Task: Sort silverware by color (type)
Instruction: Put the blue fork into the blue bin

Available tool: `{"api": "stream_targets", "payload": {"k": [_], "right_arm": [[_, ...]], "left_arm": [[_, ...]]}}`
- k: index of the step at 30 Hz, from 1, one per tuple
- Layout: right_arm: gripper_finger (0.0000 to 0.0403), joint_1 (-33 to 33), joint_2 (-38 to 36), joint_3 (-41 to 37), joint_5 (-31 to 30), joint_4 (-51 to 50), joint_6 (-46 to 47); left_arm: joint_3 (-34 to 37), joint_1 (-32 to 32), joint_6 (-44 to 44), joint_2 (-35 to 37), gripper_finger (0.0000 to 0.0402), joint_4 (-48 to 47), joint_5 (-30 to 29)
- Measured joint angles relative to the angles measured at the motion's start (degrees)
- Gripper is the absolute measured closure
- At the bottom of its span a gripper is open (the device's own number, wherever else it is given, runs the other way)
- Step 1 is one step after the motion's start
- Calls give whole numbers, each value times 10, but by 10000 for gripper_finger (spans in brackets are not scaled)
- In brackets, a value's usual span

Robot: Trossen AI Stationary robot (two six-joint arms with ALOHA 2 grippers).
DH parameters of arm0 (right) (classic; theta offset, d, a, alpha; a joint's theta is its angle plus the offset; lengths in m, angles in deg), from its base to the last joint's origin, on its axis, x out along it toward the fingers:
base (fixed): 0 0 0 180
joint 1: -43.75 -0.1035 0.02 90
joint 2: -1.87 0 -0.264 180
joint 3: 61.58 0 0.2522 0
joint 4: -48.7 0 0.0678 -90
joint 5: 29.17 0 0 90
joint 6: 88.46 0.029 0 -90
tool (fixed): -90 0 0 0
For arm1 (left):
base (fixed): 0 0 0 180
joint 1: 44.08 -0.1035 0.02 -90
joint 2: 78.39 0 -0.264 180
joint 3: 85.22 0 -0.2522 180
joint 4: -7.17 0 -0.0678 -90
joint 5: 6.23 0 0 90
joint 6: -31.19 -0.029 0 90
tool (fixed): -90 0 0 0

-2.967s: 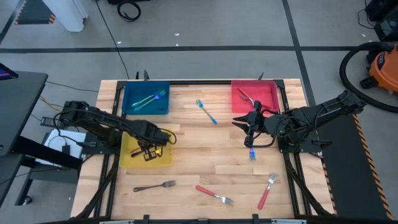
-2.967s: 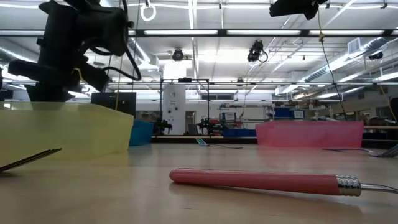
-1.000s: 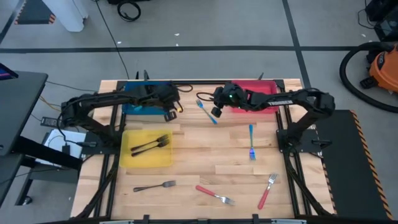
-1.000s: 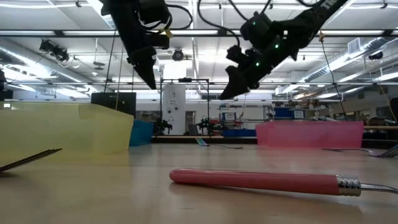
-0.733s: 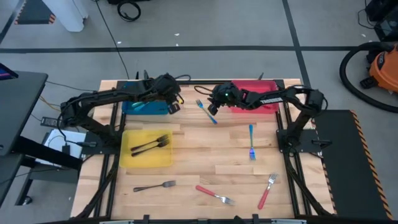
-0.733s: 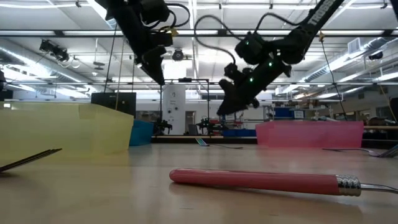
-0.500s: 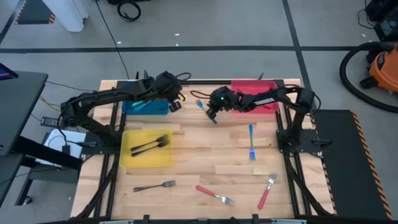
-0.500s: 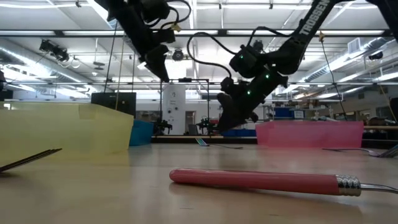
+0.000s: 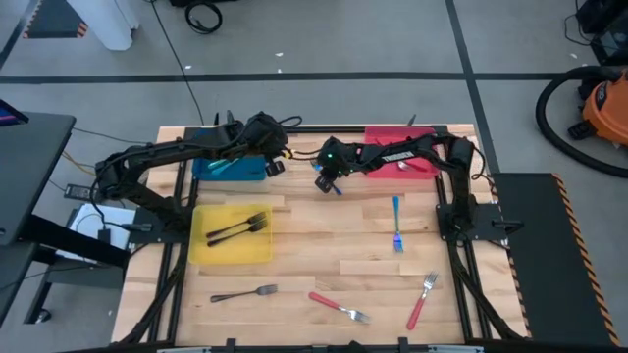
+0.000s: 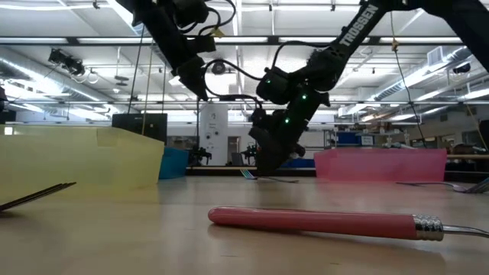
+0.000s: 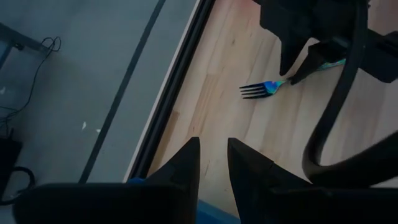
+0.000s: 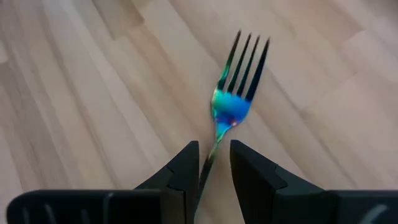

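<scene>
A blue fork (image 12: 233, 109) lies flat on the wood near the table's far edge, midway along it. My right gripper (image 12: 213, 146) is low over the fork, slanting down, open, with one finger on each side of the thin handle (image 11: 283, 79). My left gripper (image 9: 276, 165) hangs raised by the blue tray's (image 9: 224, 169) right end, open with a narrow gap and nothing in it. Two black forks (image 9: 238, 227) lie in the yellow tray (image 9: 211, 250). On the bare wood lie another blue fork (image 9: 396, 224), a black fork (image 9: 245, 293) and two red forks (image 9: 339, 307) (image 9: 420, 301). My right gripper stands astride the blue fork's handle (image 12: 211, 155), just behind the tines, coming down at a slant from the table's right with the fingers across the handle. The handle runs close along one finger (image 12: 186, 165); whether it touches, I cannot tell. The fork lies flat on the table.
A red tray (image 9: 424, 162) stands at the far right, partly under my right arm. The two arms' grippers are close together at the far middle. Black frame rails border the tabletop. A red fork handle (image 10: 313, 222) lies near the front edge in the low view.
My right gripper has gone down and toward the table's left, rolling as it went, and now stands over the blue fork at the far middle with its fingers either side of the handle. My left gripper has gone up and away from the yellow tray to the blue tray's right end, then kept still.
</scene>
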Motion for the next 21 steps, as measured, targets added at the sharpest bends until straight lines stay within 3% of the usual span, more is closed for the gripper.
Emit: {"api": "stream_targets", "payload": {"k": [15, 21], "right_arm": [[307, 9, 39, 19, 16, -22, 45], [354, 8, 37, 17, 0, -20, 34]], "left_arm": [[0, 0, -20, 0, 319, -8, 1], [0, 0, -29, 0, 319, -7, 2]]}}
